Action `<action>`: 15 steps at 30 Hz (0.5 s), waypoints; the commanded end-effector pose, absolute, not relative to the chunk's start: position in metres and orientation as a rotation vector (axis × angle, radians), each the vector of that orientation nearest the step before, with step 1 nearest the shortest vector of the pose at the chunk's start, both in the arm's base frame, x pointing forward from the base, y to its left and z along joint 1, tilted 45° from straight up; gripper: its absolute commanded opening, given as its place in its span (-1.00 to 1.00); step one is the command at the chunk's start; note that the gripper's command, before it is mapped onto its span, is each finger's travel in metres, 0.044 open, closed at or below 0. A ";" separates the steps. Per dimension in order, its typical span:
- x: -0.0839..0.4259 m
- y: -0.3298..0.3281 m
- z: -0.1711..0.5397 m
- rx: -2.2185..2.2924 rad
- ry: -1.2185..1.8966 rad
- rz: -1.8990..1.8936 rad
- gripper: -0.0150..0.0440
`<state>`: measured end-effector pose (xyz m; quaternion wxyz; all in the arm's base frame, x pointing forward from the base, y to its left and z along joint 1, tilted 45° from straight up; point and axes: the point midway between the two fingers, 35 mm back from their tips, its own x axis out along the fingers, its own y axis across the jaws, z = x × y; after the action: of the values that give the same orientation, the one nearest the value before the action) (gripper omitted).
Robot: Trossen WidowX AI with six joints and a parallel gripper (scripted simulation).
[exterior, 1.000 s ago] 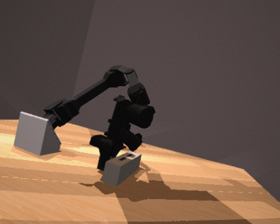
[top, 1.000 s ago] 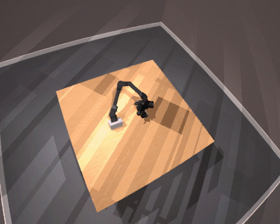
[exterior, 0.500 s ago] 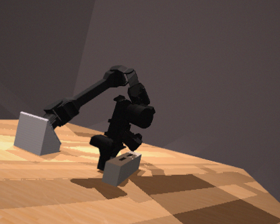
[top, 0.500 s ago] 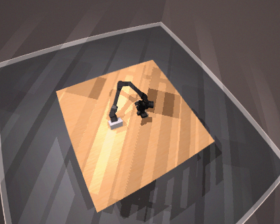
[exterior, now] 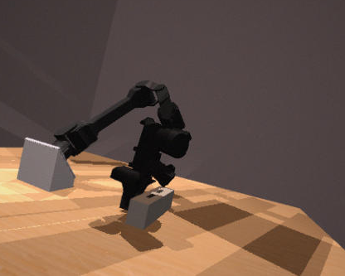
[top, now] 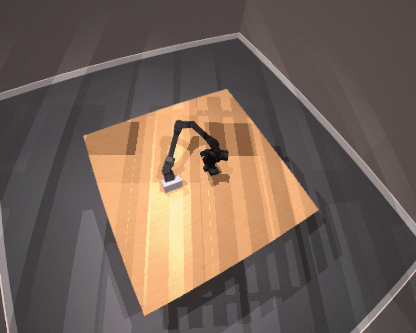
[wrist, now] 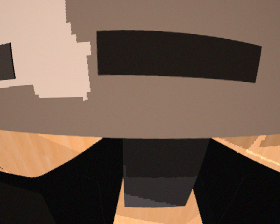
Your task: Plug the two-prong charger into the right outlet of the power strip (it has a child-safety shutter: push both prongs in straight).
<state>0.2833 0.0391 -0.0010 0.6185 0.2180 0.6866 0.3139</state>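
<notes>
Pincer (top: pixel 212 171) (exterior: pixel 145 194) (wrist: pixel 155 135), part-open, is gripping the dark charger (wrist: pixel 161 167) beside the strip's (exterior: pixel 152 213) (wrist: pixel 200 107) edge; you are aligning, next pushing straight.

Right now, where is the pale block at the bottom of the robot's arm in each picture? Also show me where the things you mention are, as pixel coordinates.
Top: the pale block (top: pixel 173 187) (exterior: pixel 38 165) is a little left of and below the middle, at the arm's foot.
Exterior: it is at the left, a bit below halfway, looking grey with a sloping side.
Wrist: it is not in this picture.
Shared landmark: the wooden table top (top: pixel 196 237) (exterior: pixel 51 238) (wrist: pixel 45 154) shows in all three.
</notes>
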 end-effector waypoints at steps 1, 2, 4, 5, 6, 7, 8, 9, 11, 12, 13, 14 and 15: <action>0.284 0.039 -0.001 0.501 1.576 0.722 -0.05; 0.284 0.039 -0.001 0.501 1.576 0.722 0.04; 0.284 0.039 -0.001 0.501 1.576 0.722 0.22; 0.284 0.039 -0.001 0.501 1.576 0.722 0.31; 0.284 0.039 -0.001 0.501 1.576 0.722 0.40; 0.284 0.039 -0.001 0.501 1.576 0.722 0.49; 0.284 0.039 -0.001 0.501 1.576 0.722 0.58; 0.284 0.039 -0.001 0.501 1.576 0.722 0.67; 0.284 0.039 -0.001 0.501 1.576 0.722 0.84; 0.284 0.039 -0.001 0.501 1.576 0.722 0.93; 0.284 0.039 -0.001 0.501 1.576 0.722 1.00; 0.284 0.039 -0.001 0.501 1.576 0.722 1.00; 0.283 0.039 -0.001 0.500 1.575 0.722 1.00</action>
<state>0.2838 0.0389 -0.0010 0.6197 0.2175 0.6857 0.3138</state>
